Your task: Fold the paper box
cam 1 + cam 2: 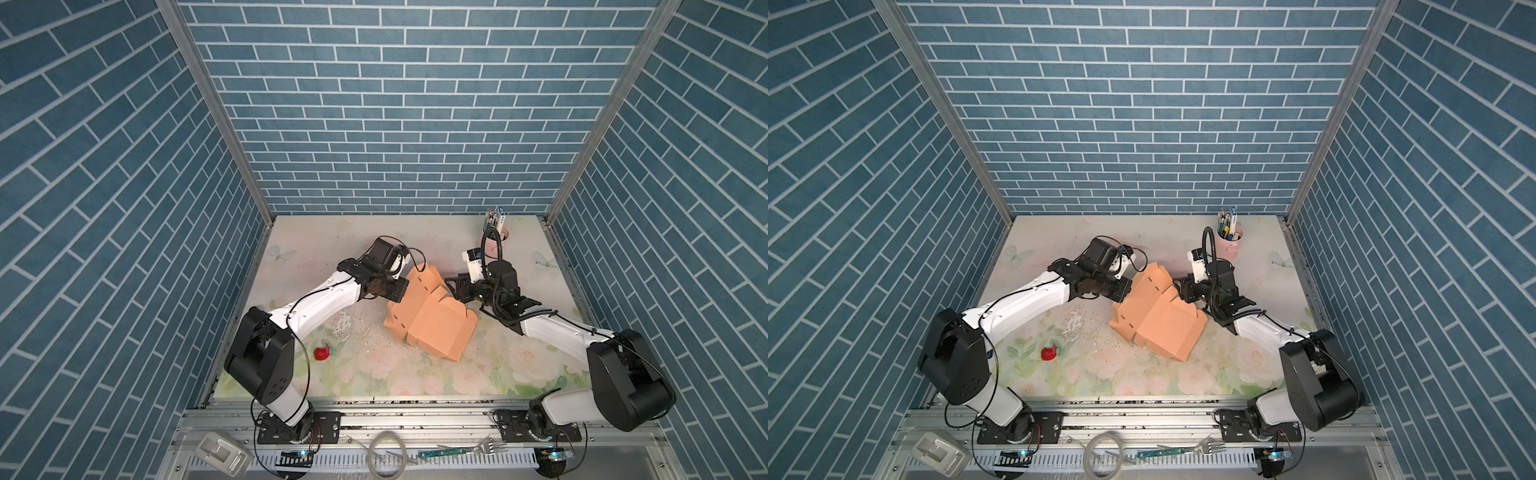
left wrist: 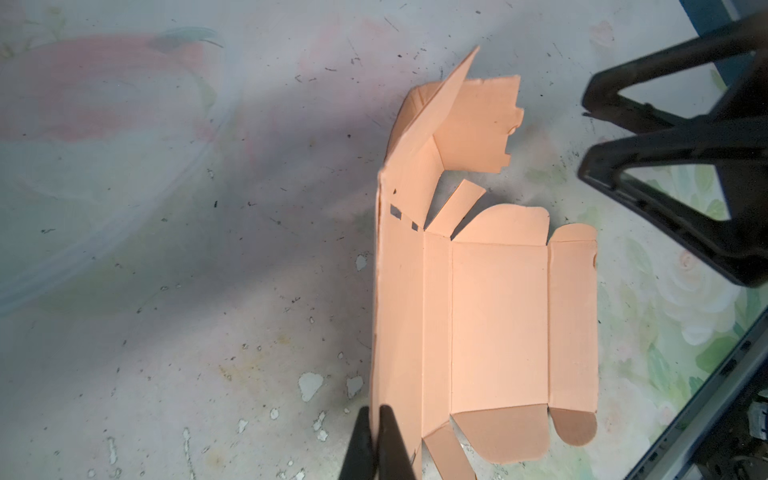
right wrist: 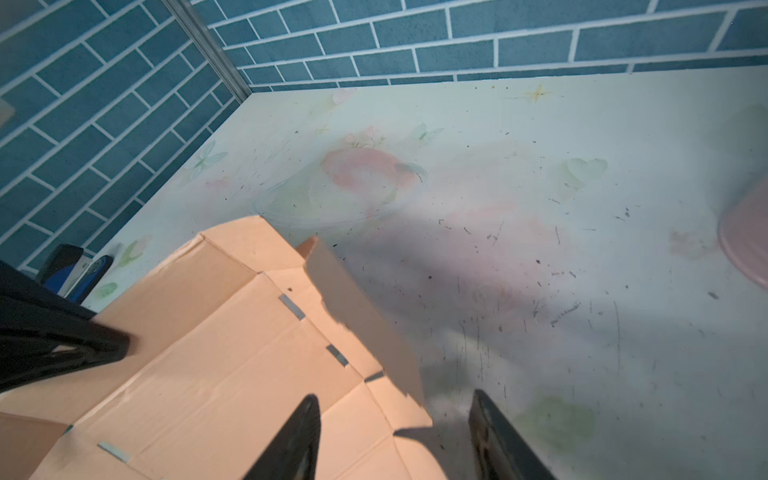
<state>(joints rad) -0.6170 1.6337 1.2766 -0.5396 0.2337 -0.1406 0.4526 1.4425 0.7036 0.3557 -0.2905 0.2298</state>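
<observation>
Left wrist view: paper box (image 2: 498, 324) edge tight in left claw (image 2: 376, 444); right claw (image 2: 583, 139) spread, just beside.

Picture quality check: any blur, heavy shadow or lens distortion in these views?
Both top views: evenly lit and sharp, but the wide lens splays the walls outward. Left wrist: box sharp, a broad shadow across the table, the right gripper a dark silhouette. Right wrist: box close and a little soft, a dark shadow on the table beside it, cup blurred and cut off at the frame edge.
</observation>
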